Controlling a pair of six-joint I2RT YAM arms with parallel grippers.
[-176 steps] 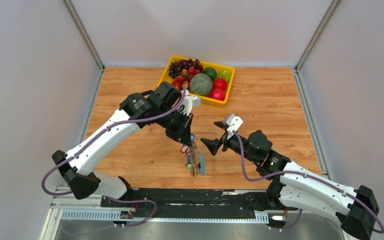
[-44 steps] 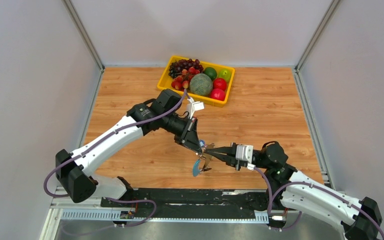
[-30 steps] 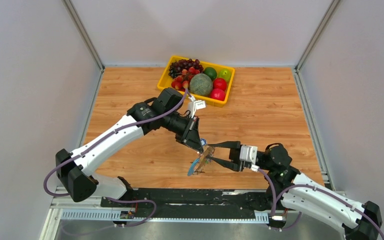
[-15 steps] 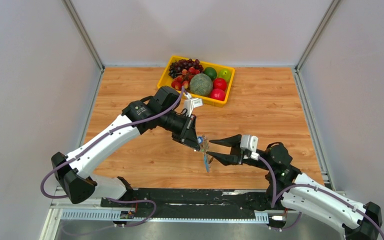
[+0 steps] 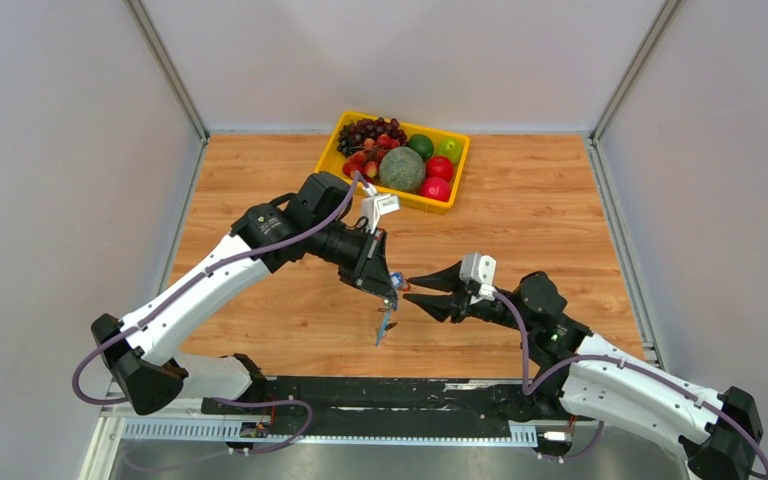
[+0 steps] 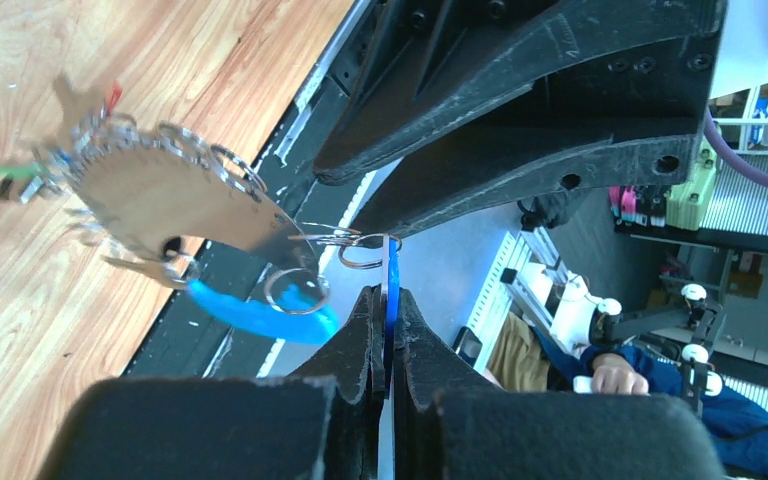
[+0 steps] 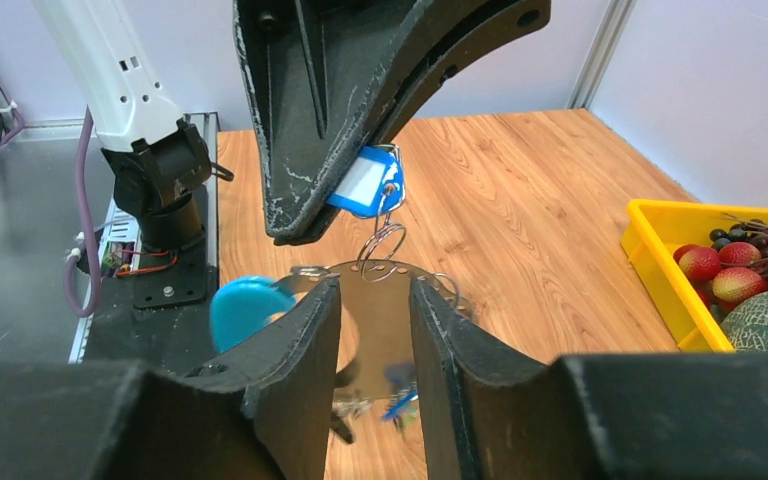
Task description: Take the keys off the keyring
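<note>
The left gripper (image 6: 388,300) is closed tight on the thin edge of a blue tag (image 7: 365,185) with a white label face. The tag is held in the air above the table (image 5: 520,200). A short chain of small wire rings (image 7: 384,242) hangs from the tag's corner. The keyring (image 6: 160,195) dangles from those rings, just beside the left fingertips and clear of the wood.

The keyring shows as a flat, mirror-bright half-round piece, more like a sheet than a bare loop. A row of little split rings is strung along its curved edge. A bright blue curved band (image 6: 250,312) sits at the end nearer the tag. The keys (image 6: 45,168) bunch at the far end, small metal pieces with a green head and a bit of red among them. In the right wrist view a blue-headed one hangs under the shiny piece.

The right gripper (image 5: 415,293) points at the left one, tip to tip, with its two fingers spread apart and nothing gripped. In its own camera the fingers stand in front of the shiny piece. Whether either pad touches it cannot be told.

At the far edge of the table, well apart from both grippers, stands a yellow tray (image 7: 660,270) of fruit.
</note>
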